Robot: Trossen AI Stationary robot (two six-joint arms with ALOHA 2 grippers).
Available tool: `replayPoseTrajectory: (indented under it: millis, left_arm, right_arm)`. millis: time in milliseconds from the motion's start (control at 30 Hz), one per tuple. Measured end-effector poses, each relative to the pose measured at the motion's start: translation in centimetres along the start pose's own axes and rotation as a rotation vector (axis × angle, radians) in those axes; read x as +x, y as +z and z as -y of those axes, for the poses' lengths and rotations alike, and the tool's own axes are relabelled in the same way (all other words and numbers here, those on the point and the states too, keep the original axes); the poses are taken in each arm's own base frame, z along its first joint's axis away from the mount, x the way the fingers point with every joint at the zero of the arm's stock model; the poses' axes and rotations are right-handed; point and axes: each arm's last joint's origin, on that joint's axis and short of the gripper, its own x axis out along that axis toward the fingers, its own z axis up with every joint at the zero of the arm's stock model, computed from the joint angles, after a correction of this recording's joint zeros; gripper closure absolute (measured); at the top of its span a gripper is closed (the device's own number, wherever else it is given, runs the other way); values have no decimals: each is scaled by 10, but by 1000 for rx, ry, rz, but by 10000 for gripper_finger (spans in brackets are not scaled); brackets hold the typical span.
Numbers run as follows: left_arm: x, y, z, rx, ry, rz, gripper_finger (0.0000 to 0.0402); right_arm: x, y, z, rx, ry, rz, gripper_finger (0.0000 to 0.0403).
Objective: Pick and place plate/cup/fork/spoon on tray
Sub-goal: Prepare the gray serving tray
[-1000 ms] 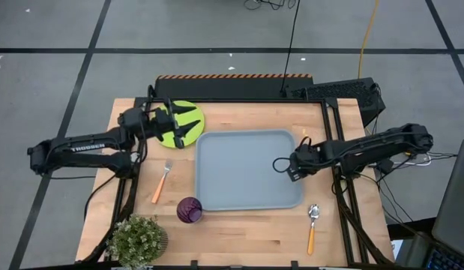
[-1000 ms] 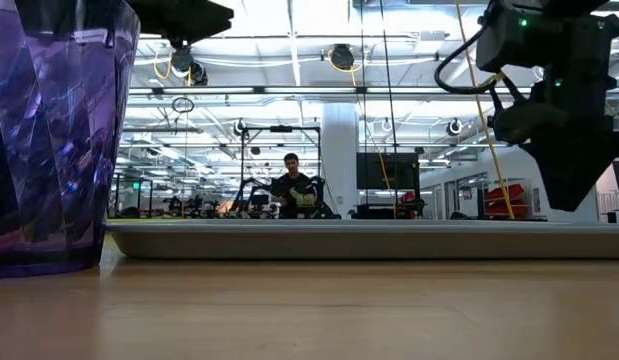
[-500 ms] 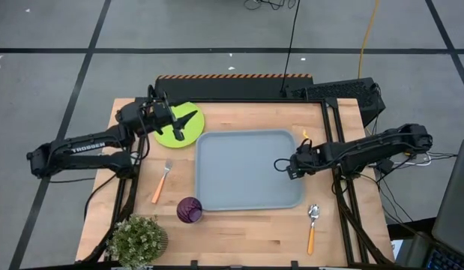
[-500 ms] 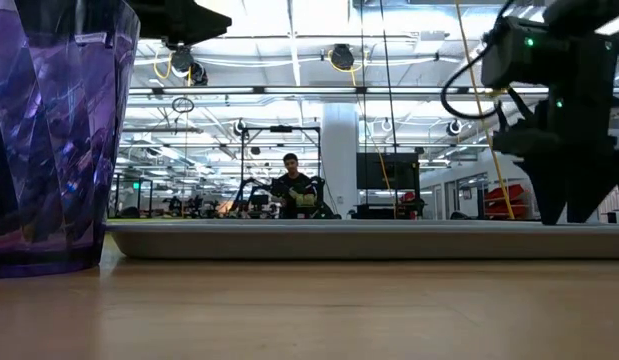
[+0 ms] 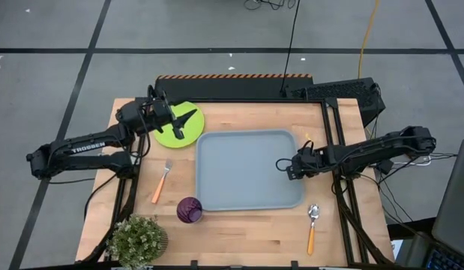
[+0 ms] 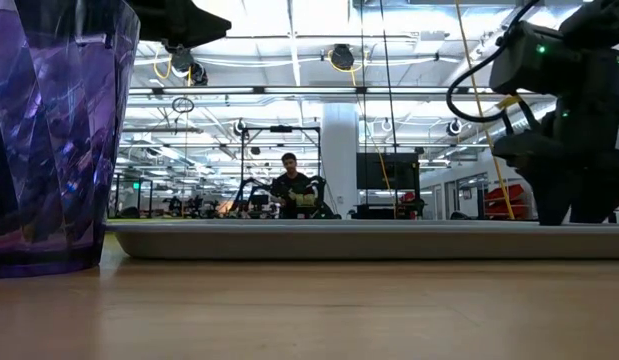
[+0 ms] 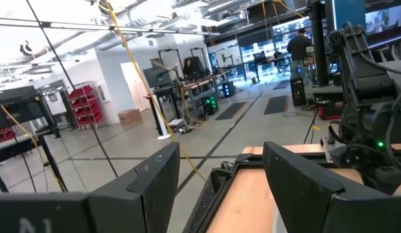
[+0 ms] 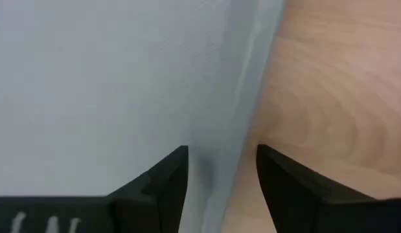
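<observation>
The grey-blue tray [image 5: 243, 172] lies mid-table. My right gripper [image 8: 219, 162] points steeply down at the tray's right rim [image 8: 242, 97], open, with one finger over the tray floor and one over the wood. The lime-green plate [image 5: 166, 136] lies at the far left. My left gripper [image 5: 188, 124] hovers level above it, open and empty. The fork [image 5: 161, 182] lies left of the tray and the purple cup [image 5: 190, 209] stands at its near left corner. The spoon [image 5: 312, 227] lies near the tray's near right corner. My right gripper stands astride the tray's right rim [image 8: 216, 194] from above, one finger on either side of it. I cannot tell whether either fingertip touches the tray or the table.
A small potted plant [image 5: 138, 238] stands at the table's near left corner. Bare wood lies beyond the tray's far edge and along the near edge between cup and spoon. A person [image 6: 292, 190] is far off in the room behind.
My right gripper has sunk toward the tray's right rim; in the low view its fingertips now reach down behind the tray's rim. The tray, plate, cup, fork and spoon have not moved.
</observation>
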Motion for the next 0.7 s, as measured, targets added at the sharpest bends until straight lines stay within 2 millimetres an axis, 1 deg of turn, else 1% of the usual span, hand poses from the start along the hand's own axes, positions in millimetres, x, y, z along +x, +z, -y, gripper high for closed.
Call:
replayPoseTrajectory:
  millis: [400,500,700]
  left_arm:
    - [0,-1,0,4,-2,-12,176]
    - [0,-1,0,4,-2,-12,176]
    - [0,-2,0,5,-2,-16,176]
  right_arm:
    - [-2,0,-11,49,131,-19,232]
    - [-2,-1,-11,58,128,-26,232]
    - [-2,-3,-4,33,60,-42,232]
